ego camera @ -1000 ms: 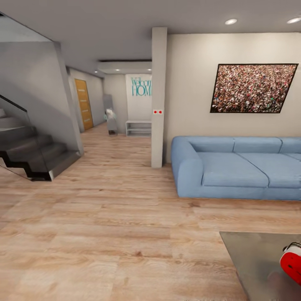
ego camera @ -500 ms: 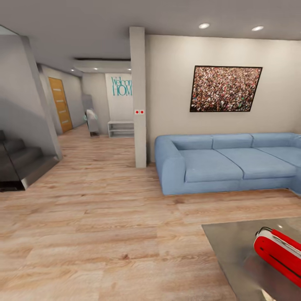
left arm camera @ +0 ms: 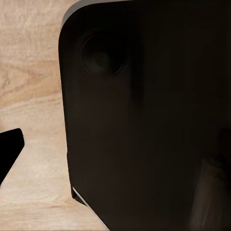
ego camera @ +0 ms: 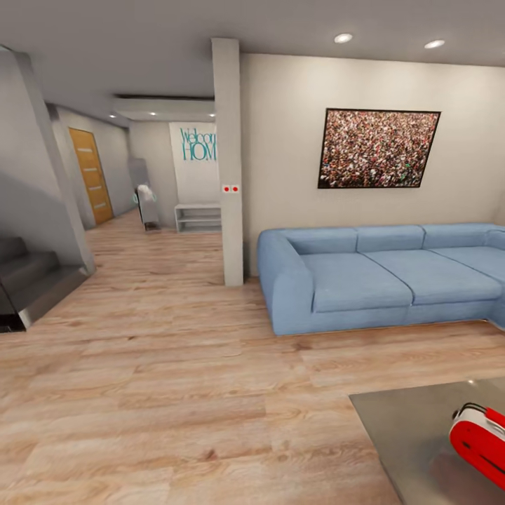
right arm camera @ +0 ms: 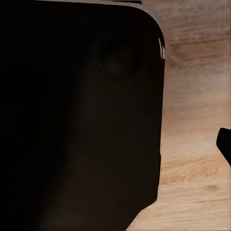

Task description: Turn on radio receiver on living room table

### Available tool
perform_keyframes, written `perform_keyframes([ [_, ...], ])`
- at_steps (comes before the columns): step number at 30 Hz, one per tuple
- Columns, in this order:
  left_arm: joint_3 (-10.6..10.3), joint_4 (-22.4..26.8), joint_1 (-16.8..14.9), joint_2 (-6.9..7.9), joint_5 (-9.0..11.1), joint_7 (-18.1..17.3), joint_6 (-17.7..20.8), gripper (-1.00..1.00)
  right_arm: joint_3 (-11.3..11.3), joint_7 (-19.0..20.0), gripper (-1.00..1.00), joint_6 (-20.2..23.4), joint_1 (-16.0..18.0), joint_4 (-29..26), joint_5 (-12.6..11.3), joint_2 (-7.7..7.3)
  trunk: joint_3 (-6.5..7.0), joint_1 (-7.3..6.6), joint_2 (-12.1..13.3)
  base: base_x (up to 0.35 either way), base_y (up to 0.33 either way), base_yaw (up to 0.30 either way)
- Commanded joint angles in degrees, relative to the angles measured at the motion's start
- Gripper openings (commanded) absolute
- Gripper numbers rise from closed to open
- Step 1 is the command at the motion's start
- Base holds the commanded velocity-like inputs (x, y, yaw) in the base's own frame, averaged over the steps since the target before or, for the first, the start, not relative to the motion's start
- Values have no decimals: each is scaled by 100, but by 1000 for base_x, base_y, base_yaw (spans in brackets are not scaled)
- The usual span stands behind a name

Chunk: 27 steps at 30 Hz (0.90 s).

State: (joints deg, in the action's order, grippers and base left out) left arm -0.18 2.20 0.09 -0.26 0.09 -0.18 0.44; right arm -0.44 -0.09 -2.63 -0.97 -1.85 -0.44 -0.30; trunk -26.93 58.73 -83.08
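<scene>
**Red radio at the corner of a glossy counter**

From the head view we see the radio receiver [ego camera: 480,440], a rounded bright red box with a pale band, lying on the glossy grey counter [ego camera: 414,435] at the lower right, cut by the picture's edge. Beyond lie the light wood floor [ego camera: 175,365], a blue sofa [ego camera: 365,277] and a crowd picture [ego camera: 379,148].

In the left wrist view we see a smooth dark rounded panel [left arm camera: 144,120] over wood floor; whether that hand is open or closed we cannot tell.

The right wrist view shows a like dark panel [right arm camera: 77,115]; again we cannot tell
</scene>
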Motion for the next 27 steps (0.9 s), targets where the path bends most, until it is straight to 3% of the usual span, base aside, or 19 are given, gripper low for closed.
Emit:
perform_keyframes([
  [1,-1,0,0,0,0,0,0,100,0,0,100,0,0,0,0,-1,0,0,0,317,114,0],
  [27,0,0,0,5,4,19,0,100,44,3,100,-1,0,0,73,-1,0,0,0,320,74,0],
])
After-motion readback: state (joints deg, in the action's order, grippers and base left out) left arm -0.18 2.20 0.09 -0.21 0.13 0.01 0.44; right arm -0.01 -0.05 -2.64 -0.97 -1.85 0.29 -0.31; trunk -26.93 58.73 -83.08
